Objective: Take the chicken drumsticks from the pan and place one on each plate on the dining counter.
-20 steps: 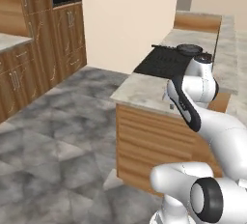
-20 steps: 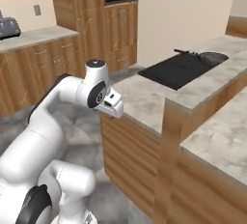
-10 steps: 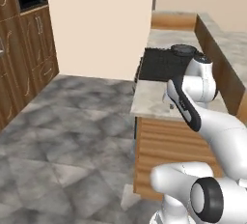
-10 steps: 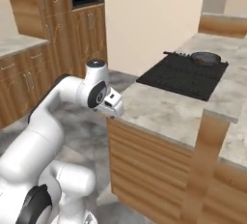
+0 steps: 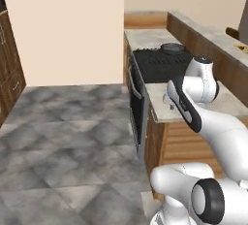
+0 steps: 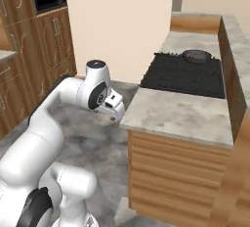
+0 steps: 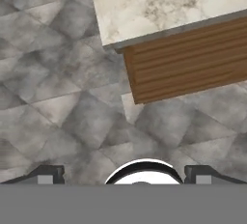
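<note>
Approaching, by the look of it, with the arm tucked close and the gripper spread wide and empty beside the near corner of the stone-topped counter, probably to keep clear while the base lines up. Sitting at the far end of the black cooktop, well apart from the hand, the pan; drumsticks inside too small to make out. Pointing down at grey floor tiles in the hand view, fingertips set far apart.
</note>
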